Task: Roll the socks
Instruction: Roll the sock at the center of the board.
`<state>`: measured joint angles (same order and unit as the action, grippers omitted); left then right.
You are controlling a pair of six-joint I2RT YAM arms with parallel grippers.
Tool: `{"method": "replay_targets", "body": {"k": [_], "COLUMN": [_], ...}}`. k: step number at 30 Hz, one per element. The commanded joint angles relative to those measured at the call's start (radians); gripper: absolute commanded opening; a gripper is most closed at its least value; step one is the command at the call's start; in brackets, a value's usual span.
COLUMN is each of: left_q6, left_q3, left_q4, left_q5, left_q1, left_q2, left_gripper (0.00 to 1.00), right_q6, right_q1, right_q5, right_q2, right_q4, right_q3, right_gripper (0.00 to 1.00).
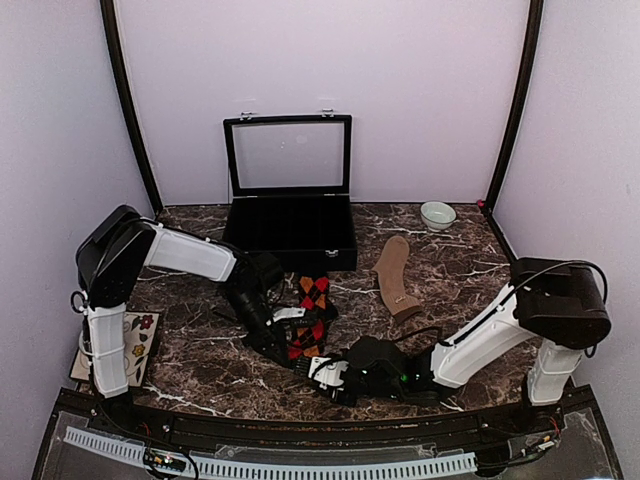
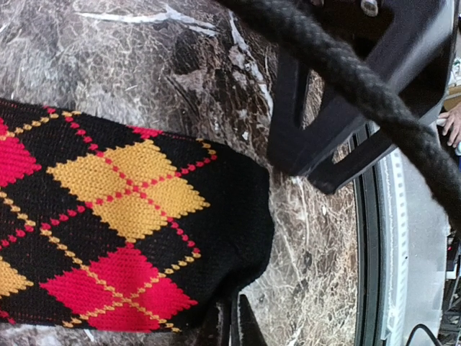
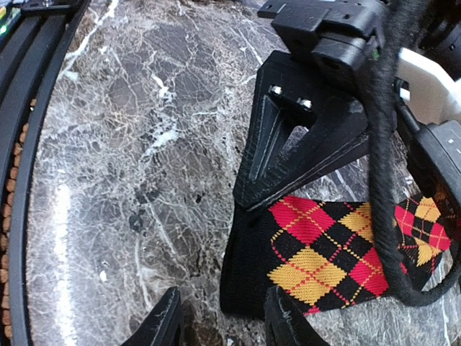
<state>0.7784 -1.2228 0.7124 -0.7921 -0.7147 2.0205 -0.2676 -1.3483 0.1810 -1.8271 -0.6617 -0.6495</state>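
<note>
Now, left jaws: closed, fingertips (image 2: 243, 328) pressed together right at the black end of the argyle sock (image 2: 115, 231); whether any fabric is pinched between them cannot be told.
Right jaws: open and gripping nothing. The fingers (image 3: 162, 324) sit low over the table (image 1: 200, 370), and that black sock end lies partly in the gap between them.
Meeting point: in the top view the two sets of jaws come almost tip to tip at the sock's near end. The left arm reaches in from ten o'clock, the right arm from between two and three o'clock.
Argyle sock: flat on the marble, running from the jaws toward twelve o'clock, with red and yellow diamonds on black. The left wrist partly covers its middle from above.
Tan sock (image 1: 395, 275): lying loose and gently curved at two o'clock of the argyle sock, well apart from both jaws.
Black case (image 1: 290, 235): at twelve o'clock of the argyle sock, with its glass lid standing upright.
Bowl (image 1: 437, 215): small and pale, at one o'clock of the tan sock, near the back wall.
</note>
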Motion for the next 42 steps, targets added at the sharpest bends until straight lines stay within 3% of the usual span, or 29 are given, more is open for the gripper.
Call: {"method": "replay_targets", "body": {"k": [1,13,28,38,42], "left_q6": [0.027,0.03,0.057,0.019,0.012], "left_q3": [-0.023,-0.088,-0.074,0.049,0.105], "left_q4": [0.093,0.142,0.167,0.018,-0.04], "left_q5": [-0.057,-0.097,-0.089,-0.017,0.027], "left_q1": [0.017,0.031,0.031,0.036,0.046], "left_q2": [0.006,0.047,0.049,-0.075,-0.156], "left_gripper": [0.0,0.0,0.01,0.33,0.48], "right_q6": [-0.095,-0.15,-0.082,0.089,0.219], "right_q1": [-0.008,-0.006,-0.004,0.043,0.077], "right_q5": [0.028,0.092,0.162,0.015,-0.101], "right_q2": [-0.041,-0.1,-0.151,-0.114,-0.09], "right_q4": [-0.005,-0.015,-0.082,-0.07,0.056], "right_q3": [-0.038,-0.075,-0.075,-0.047,-0.078], "right_gripper": [0.39,0.35,0.02,0.0,0.0]}}
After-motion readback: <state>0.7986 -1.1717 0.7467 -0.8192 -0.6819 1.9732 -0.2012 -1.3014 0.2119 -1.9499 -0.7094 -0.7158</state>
